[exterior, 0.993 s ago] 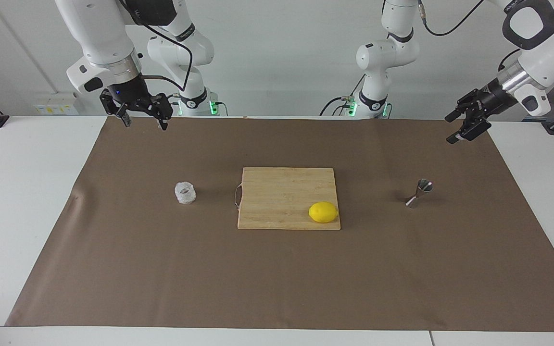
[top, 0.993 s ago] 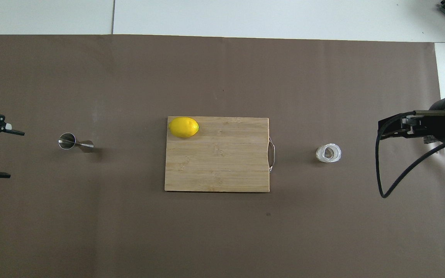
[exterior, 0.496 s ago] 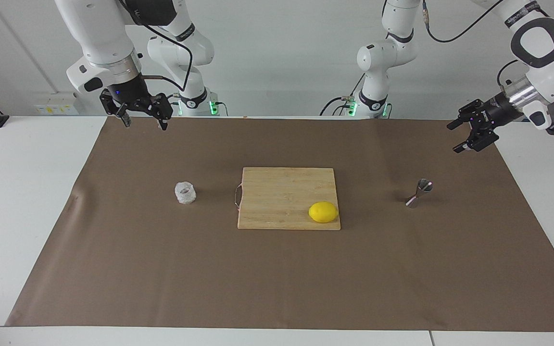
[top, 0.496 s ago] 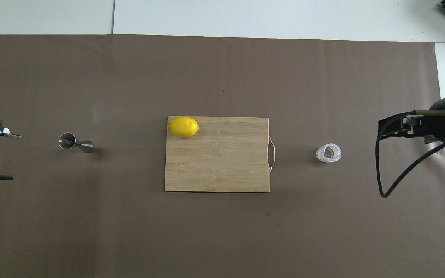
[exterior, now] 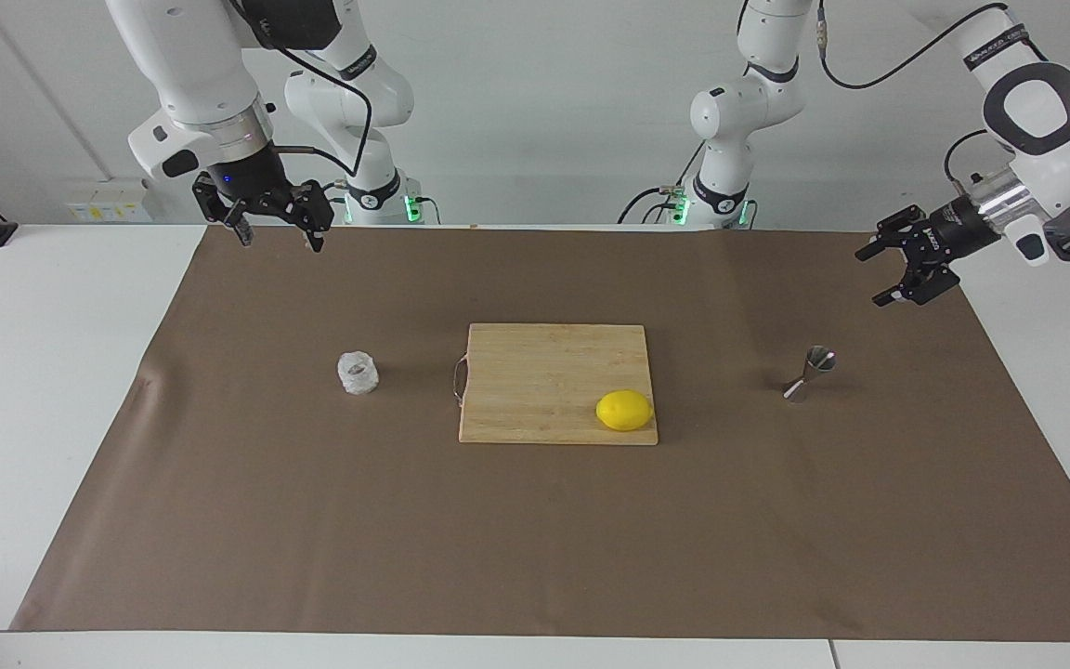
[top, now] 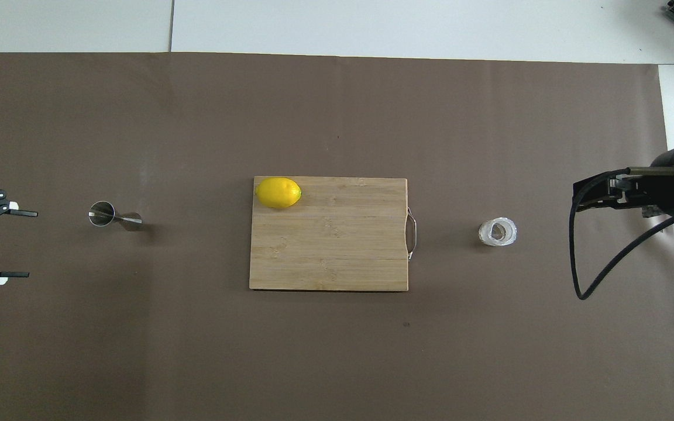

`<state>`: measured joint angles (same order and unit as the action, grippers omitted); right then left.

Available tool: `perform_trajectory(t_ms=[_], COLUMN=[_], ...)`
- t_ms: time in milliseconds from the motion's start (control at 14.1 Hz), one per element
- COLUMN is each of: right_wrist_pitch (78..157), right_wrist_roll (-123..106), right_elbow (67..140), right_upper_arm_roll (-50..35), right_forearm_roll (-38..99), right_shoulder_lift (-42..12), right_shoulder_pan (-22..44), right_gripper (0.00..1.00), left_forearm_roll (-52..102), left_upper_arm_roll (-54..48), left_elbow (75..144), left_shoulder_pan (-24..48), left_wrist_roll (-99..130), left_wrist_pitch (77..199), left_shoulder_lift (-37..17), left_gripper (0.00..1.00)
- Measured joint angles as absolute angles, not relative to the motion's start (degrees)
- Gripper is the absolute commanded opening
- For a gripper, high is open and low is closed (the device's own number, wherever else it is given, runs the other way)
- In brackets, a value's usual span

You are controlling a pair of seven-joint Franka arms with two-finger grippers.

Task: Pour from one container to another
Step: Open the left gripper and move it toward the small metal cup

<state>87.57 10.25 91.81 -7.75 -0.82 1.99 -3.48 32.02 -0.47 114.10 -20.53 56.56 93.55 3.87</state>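
The small faceted clear glass cup [exterior: 358, 373] [top: 497, 232] stands upright on the brown mat, toward the right arm's end of the table. The steel hourglass jigger [exterior: 809, 373] [top: 113, 216] stands upright on the mat toward the left arm's end. My left gripper [exterior: 872, 277] [top: 28, 244] hangs open over the mat's edge beside the jigger, apart from it, with nothing between its fingers. My right gripper [exterior: 277, 240] is open and empty, held high over the mat at the right arm's end, well away from the cup.
A wooden cutting board [exterior: 544, 372] [top: 337, 257] with a metal handle lies mid-table between cup and jigger. A yellow lemon [exterior: 624, 410] [top: 278, 192] rests on the board's corner farthest from the robots, on the jigger's side. The brown mat [exterior: 535, 539] covers most of the white table.
My left gripper has come down and swung in toward the jigger, staying open. The right arm, cup, jigger and lemon have not moved.
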Motion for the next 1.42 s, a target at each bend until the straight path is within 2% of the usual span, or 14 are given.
perform_trajectory(t_ms=[496,780,1418], right_wrist_pitch=[87.57,87.57,87.53], right_wrist_roll=[10.25,10.25,10.25], right_elbow=[91.81,91.81,91.83], right_upper_arm_roll=[-7.67,-7.67,-7.5], right_forearm_roll=[-0.82,-0.82,-0.82], right_shoulder_lift=[1.99,1.99,1.99], right_shoulder_pan=[-3.57,-3.57,-4.44], right_gripper=[1.0,1.0,1.0], left_forearm_roll=[37.06,38.54,38.57], left_upper_arm_roll=[-0.36,-0.98,-1.57], left_elbow=[120.52,120.83,121.88], left_shoulder_pan=[-28.89,-28.8,-27.28], left_wrist_roll=[56.99,57.22,57.35], left_wrist_pitch=[97.83,101.57,101.92], left_shoulder_lift=[2.5,1.27,1.2], left_gripper=[1.0,1.0,1.0])
